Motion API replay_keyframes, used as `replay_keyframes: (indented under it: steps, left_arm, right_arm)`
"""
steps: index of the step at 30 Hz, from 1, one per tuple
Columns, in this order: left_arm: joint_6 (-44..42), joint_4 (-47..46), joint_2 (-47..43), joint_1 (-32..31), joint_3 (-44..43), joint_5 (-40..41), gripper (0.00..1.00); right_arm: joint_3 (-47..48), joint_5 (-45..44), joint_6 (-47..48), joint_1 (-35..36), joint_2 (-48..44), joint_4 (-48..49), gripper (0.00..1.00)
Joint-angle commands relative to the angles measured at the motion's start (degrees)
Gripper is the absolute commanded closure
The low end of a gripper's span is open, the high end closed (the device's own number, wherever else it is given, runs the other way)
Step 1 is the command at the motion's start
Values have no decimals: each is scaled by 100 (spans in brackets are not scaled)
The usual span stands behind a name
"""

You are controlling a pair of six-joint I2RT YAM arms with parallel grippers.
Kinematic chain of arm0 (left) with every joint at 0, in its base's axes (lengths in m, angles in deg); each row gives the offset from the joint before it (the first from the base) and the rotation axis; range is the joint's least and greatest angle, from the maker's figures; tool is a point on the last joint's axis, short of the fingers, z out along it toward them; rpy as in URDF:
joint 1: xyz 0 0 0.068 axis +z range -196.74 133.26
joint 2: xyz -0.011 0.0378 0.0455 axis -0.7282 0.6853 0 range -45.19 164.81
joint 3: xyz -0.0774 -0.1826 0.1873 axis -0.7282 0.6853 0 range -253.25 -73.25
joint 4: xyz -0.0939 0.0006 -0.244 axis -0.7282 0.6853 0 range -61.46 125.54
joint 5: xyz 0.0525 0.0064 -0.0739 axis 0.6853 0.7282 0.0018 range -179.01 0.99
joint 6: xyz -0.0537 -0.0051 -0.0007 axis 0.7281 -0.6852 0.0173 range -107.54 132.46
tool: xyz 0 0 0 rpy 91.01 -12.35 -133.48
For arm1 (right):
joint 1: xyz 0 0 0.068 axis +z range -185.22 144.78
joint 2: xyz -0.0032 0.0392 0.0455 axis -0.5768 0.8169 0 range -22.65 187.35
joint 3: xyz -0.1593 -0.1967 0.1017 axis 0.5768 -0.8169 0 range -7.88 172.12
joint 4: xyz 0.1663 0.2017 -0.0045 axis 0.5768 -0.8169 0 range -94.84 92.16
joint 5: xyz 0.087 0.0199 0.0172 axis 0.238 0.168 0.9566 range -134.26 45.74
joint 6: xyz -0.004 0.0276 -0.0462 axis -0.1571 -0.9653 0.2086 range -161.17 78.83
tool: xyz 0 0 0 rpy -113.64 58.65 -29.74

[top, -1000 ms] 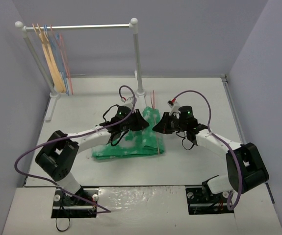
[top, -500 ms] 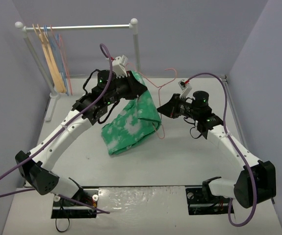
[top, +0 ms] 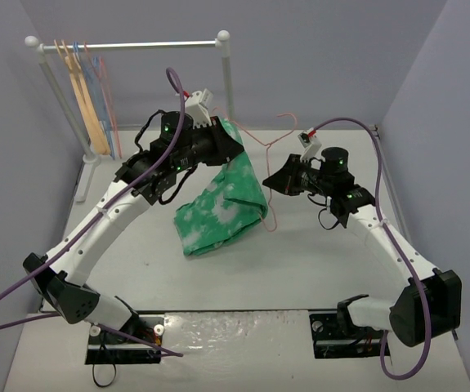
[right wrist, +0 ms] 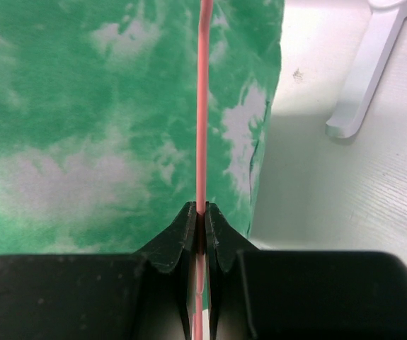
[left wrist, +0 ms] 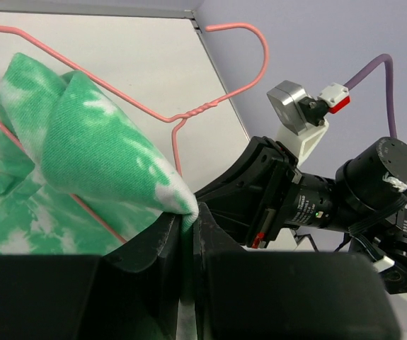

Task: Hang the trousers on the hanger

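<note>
Trousers [top: 222, 204] hang above the table [top: 316, 261], bunched, w/ hanger [left wrist: 197, 110] wire running through the folds. L gripper [left wrist: 187, 216] is pinched tight on a cloth fold; R gripper [right wrist: 198, 212] is clamped on the wire. You're prob. midway: cloth meets hanger, but draping it evenly over the bar is left. Bar is hidden by cloth only in the middle; can't tell if both legs cross it.

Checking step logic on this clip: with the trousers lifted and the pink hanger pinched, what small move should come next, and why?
Probably pull the fold of the trousers a little farther through the hanger with the left jaws while the right jaws steady the wire: only the pinched fold seems to poke between its wires.
</note>
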Motion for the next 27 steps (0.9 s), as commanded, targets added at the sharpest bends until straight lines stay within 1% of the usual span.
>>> replay_keyframes:
  steps: [1, 17, 20, 27]
  left_arm:
    - [14, -646, -403, -54, -528, -30, 100]
    - [-26, -497, -161, -327, -1500, -71, 100]
    - [-53, -486, -220, -347, -1473, -46, 100]
    - [-55, -484, -583, -338, -763, 116, 100]
  right_arm:
    - [202, -218, 116, -32, 132, 82, 100]
    - [116, -470, 80, -14, 298, 81, 100]
    - [150, -455, 99, -14, 262, 89, 100]
    - [501, -607, 380, -22, 144, -265, 100]
